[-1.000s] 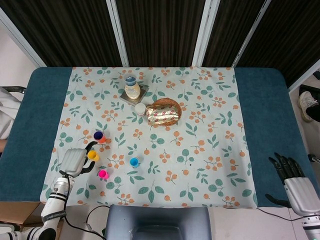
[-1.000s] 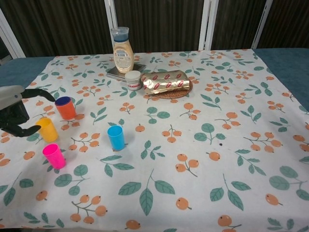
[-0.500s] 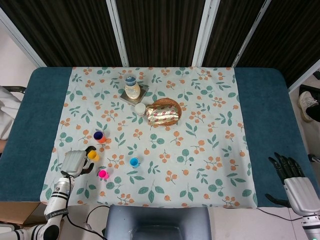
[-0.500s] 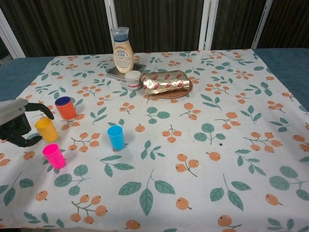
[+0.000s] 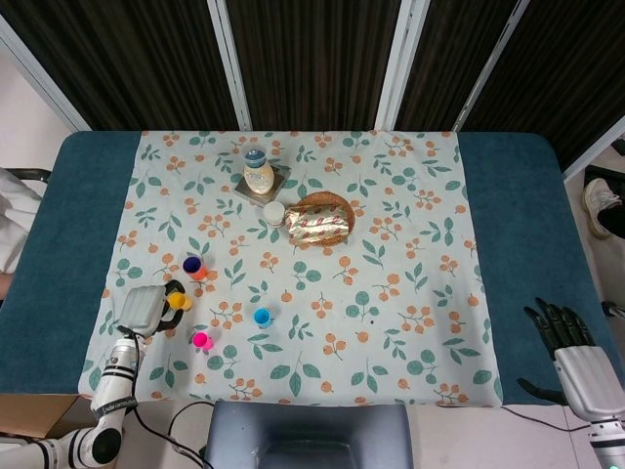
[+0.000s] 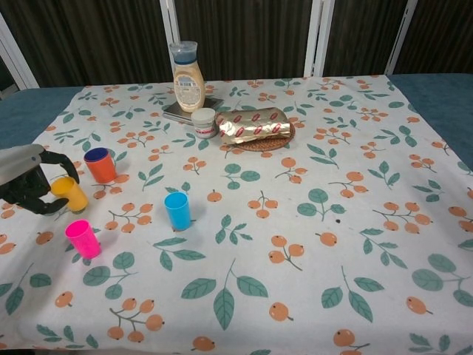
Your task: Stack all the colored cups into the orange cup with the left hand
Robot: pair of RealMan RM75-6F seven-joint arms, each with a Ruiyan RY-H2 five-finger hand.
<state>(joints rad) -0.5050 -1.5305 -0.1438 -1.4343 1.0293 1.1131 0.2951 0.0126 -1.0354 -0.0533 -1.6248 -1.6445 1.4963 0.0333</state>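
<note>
Left hand (image 6: 26, 185) at near-left of table, fingers curled round the yellow cup (image 6: 69, 194) & gripping it. Orange cup (image 6: 99, 165) w/ a purple-blue inside just beyond, pink cup (image 6: 82, 238) nearer, blue cup (image 6: 177, 210) to the right, all upright. Right hand (image 5: 571, 347) off at near-right edge, fingers apart, holding nothing. Far side: sauce bottle (image 6: 188, 78), small white jar (image 6: 203, 123), foil packet in a wicker tray (image 6: 284, 137).

Upright on the cloth: orange cup (image 6: 99, 165), yellow cup (image 6: 69, 193), pink cup (image 6: 82, 238), blue cup (image 6: 177, 210).
</note>
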